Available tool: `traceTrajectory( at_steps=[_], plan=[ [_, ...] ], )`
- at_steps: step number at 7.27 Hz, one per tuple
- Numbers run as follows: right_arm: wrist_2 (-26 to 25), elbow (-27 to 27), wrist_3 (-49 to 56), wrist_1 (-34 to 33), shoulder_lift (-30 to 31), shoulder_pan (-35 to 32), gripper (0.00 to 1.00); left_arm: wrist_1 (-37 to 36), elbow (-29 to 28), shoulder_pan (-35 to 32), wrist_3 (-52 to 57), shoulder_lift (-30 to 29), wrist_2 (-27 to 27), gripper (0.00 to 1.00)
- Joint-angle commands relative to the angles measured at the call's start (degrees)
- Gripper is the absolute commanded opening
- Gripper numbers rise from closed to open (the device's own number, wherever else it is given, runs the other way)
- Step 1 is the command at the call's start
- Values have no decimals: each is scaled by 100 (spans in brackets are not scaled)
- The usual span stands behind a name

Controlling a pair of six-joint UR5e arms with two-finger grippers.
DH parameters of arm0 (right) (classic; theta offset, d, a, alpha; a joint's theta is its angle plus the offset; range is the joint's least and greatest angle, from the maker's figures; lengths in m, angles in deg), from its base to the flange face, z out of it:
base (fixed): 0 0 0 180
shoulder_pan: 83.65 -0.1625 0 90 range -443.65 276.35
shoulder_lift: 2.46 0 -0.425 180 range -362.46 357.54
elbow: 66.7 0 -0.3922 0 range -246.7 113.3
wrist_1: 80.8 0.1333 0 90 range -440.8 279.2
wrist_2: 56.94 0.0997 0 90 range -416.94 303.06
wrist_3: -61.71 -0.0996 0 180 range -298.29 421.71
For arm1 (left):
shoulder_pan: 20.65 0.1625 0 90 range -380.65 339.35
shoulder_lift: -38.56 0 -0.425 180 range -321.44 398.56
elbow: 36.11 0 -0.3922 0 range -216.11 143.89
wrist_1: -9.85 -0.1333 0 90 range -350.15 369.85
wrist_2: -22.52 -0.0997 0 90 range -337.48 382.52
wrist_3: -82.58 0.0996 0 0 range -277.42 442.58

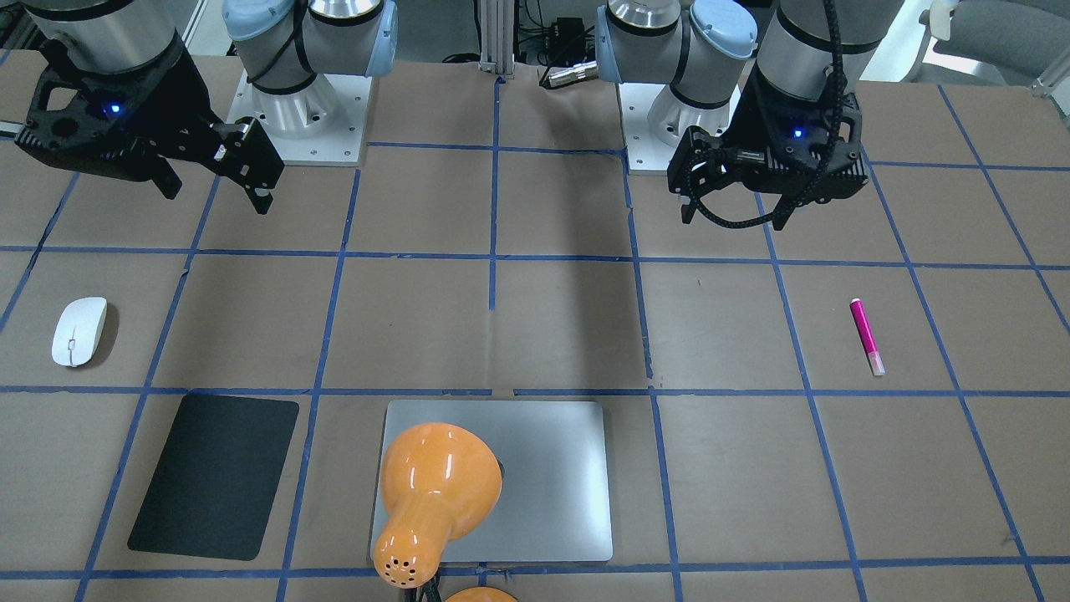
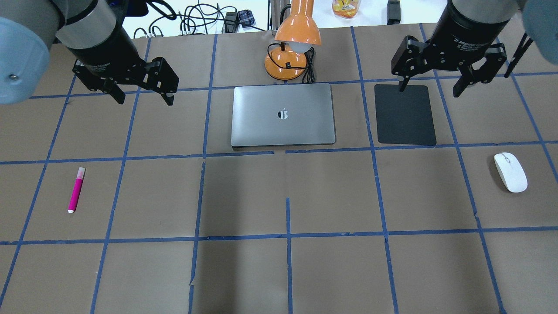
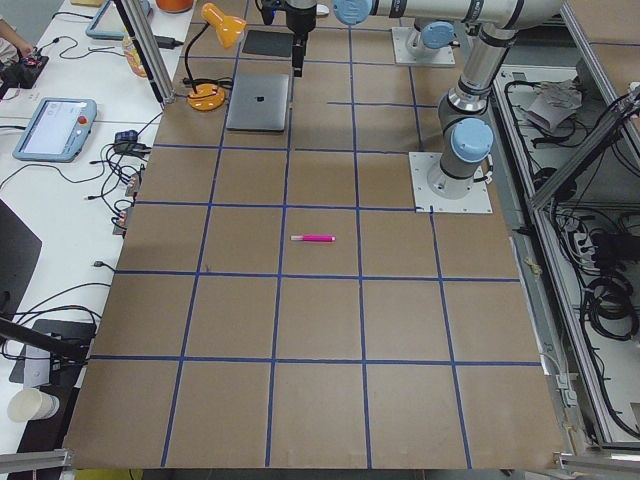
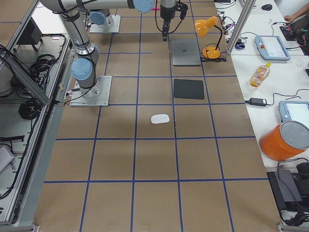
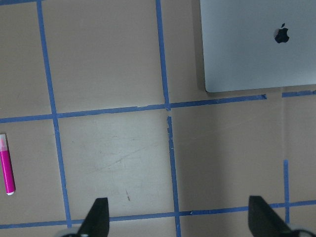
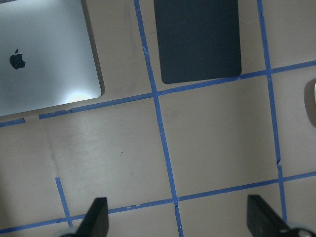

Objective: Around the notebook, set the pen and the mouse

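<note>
The magenta pen (image 2: 76, 190) lies alone on the table's left side, also showing as the pen (image 1: 867, 336) and at the edge of the left wrist view (image 5: 7, 165). The white mouse (image 2: 510, 172) rests at the far right, seen too in the front view (image 1: 79, 331). The silver notebook (image 2: 283, 114) lies shut at the back middle. My left gripper (image 2: 144, 101) hovers open and empty, left of the notebook and beyond the pen. Short of the black mat's near edge, my right gripper (image 2: 430, 90) hangs open with nothing in it.
A black mat (image 2: 405, 114) lies right of the notebook. An orange desk lamp (image 2: 292, 43) stands behind the notebook, its shade overhanging the lid (image 1: 435, 493). Blue tape lines grid the brown table top (image 2: 287, 196). Cables and a bottle sit beyond the far edge.
</note>
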State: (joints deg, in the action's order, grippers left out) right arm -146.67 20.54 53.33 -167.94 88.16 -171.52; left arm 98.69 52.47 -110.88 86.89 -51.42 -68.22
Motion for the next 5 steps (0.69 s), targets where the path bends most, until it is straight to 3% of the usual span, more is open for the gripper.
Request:
traceTrajectory(
  at_steps=[1,3,5],
  plan=[
    [-1,-23,-14,-23,0,15,100,2,10,5,-8,24,-14,100],
    [-18,56,64,-6,-9,33,100,2,19,22,0,25,-5,100],
    [-535,108,160,-58,-44,364,100,2,36,58,18,51,-5,100]
  ],
)
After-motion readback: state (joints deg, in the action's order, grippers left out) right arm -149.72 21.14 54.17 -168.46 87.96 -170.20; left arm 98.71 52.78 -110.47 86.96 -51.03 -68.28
